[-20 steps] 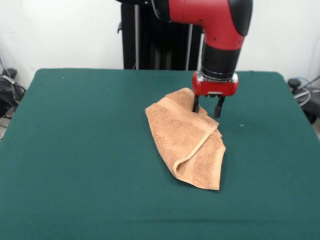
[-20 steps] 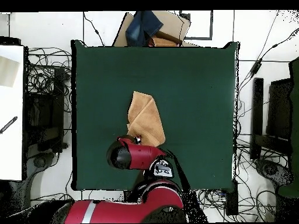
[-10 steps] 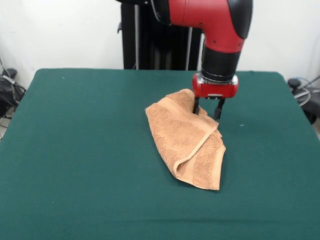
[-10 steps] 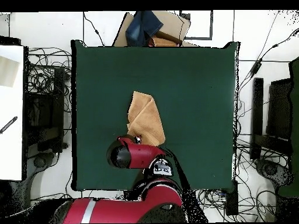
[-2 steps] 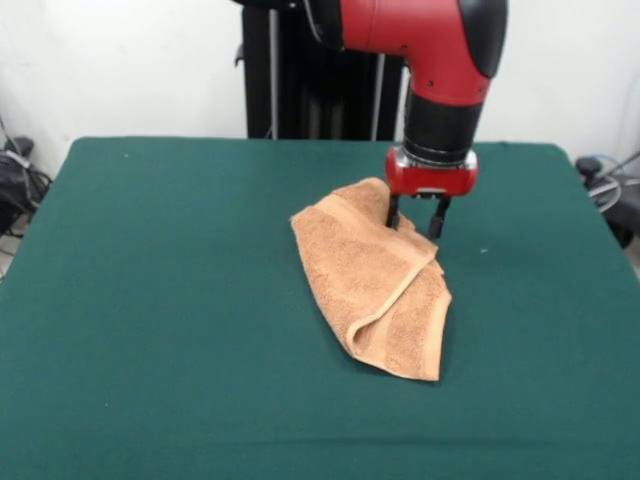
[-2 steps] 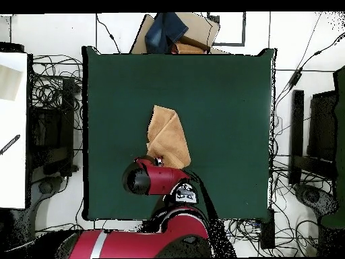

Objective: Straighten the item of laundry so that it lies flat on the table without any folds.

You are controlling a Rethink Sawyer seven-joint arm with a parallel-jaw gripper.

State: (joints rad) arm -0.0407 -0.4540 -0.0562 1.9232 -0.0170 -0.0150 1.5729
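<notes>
While towel (image 5: pixel 378 285) lies folded on table (image 5: pixel 160 300), gripper (image 5: pixel 416 217) spread, at far edge.

Red and black arm (image 5: pixel 420 35) comes down from above, elbow bent, last link vertical, wrist pointing straight down. Black wrist section sits above a red gripper housing. Gripper (image 5: pixel 415 214) has two dark fingers spread apart, pointing down, tips low at the towel (image 5: pixel 375 285): left-hand finger in the front view touches the towel's far raised edge, the other finger stands just beside that edge over the table (image 5: pixel 150 300). Overhead view: arm (image 6: pixel 155 181) reaches from the base and covers the gripper, at the towel's base-side end.
</notes>
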